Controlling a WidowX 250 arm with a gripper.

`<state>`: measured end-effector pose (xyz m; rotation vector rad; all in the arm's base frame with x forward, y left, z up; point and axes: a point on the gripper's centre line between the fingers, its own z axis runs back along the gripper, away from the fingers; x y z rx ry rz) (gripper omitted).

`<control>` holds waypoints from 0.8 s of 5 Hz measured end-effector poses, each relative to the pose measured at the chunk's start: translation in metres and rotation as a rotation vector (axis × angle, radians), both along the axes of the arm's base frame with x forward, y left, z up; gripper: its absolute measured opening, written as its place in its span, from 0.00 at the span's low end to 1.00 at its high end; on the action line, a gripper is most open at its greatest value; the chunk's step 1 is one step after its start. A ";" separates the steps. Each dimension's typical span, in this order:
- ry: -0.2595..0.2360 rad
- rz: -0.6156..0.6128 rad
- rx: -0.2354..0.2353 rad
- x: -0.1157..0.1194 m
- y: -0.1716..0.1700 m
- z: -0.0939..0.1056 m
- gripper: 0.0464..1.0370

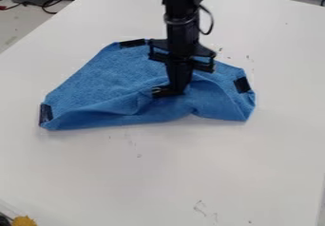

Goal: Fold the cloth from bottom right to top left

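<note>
White table (127, 173) under it all. Blue cloth (95, 87) lies on it, upper-mid of cam view, near edge bunched & curled up. Blk gripper (166, 92) points down onto cloth ctr; can't tell if clenched or released. Blk patches (242, 84) by cloth's edges, incl. L tip. Tiny dk marks (200, 206) on tabletop, btm R.

Comprises a black, segmented robot arm (183, 32) with a narrow grey band (179, 21), angular black crosspieces (204, 65) and a thin, looped black cable (211, 22) alongside.
</note>
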<state>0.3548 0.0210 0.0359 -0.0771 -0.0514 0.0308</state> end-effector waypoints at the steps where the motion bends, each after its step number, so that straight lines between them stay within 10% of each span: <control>1: -0.009 -0.021 -0.069 0.019 0.025 -0.021 0.01; 2: -0.017 -0.049 -0.079 0.029 0.031 -0.024 0.03; 4: -0.023 -0.024 -0.017 0.029 0.030 -0.022 0.41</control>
